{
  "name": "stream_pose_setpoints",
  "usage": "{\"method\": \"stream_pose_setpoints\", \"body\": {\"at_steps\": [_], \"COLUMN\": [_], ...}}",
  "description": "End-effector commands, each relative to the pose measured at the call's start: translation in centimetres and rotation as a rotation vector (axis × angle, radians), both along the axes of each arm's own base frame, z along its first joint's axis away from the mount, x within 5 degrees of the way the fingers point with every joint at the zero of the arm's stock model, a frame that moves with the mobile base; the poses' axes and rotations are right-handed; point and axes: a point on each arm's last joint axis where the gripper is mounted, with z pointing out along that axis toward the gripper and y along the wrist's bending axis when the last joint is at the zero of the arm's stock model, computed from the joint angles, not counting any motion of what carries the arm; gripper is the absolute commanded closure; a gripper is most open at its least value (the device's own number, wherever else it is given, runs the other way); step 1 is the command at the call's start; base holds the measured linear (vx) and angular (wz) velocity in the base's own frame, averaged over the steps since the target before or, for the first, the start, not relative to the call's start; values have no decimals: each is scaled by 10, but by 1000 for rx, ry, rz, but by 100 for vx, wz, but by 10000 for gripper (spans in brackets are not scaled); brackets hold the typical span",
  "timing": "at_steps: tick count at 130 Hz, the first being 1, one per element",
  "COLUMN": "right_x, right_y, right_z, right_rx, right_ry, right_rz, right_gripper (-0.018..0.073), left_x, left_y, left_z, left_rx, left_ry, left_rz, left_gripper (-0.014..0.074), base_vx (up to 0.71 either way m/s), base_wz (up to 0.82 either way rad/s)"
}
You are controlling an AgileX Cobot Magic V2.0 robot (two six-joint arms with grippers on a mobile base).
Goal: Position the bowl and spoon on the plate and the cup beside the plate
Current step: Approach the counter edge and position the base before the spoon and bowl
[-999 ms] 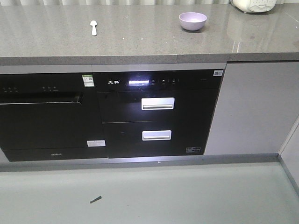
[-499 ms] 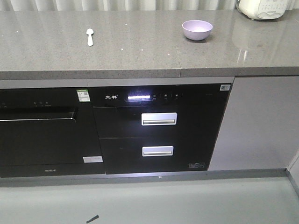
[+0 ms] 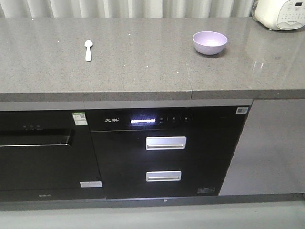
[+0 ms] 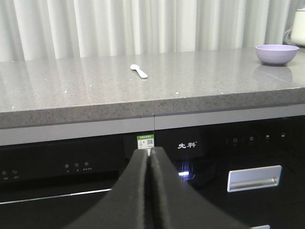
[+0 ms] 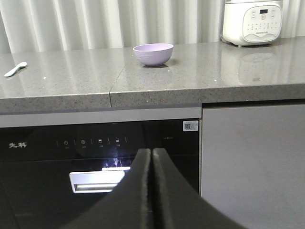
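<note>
Below the countertop edge, 2 pincers hang pressed shut, holding nothing: the left gripper faces the spoon lying above and ahead, the right gripper faces the upright bowl, a rice cooker farther right.

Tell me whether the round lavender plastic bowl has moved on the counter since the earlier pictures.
No. The lavender bowl sits lower in the front view, but the grey counter's seam and the white cooker shifted alike; the camera moved.

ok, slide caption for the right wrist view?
Shut right gripper facing the counter: purple bowl ahead, spoon far left, rice cooker at right.
</note>
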Motion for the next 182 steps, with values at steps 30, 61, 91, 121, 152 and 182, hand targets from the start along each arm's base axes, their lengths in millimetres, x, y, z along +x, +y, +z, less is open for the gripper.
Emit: {"method": "stream_pose_setpoints", "body": {"at_steps": [30,61,91,121,152,182], "right_x": [0,0,0,0,0,0], "right_y": [0,0,0,0,0,0], "right_z": [5,5,5,5,5,5], "right_rx": [-2,-2,-2,-2,-2,-2], "right_ry": [-74,-74,-74,-74,-74,-74], "right_rz": [1,1,1,1,1,1], "right_gripper": [566,566,566,566,566,566], "left_x": [-1,-1,-1,-1,-1,-1], "left_y": [0,0,0,0,0,0], "left_z": [5,5,5,5,5,5], "left_rx": [-13,-13,-13,-13,-13,-13], "left_ry": [-81,-81,-81,-81,-81,-81], "left_rz": [-3,-3,-3,-3,-3,-3], "left_gripper": [603,603,603,603,603,603], "base_vx": [23,21,19,18,17,17], "base_wz": [-2,-3,-2,0,2,0]}}
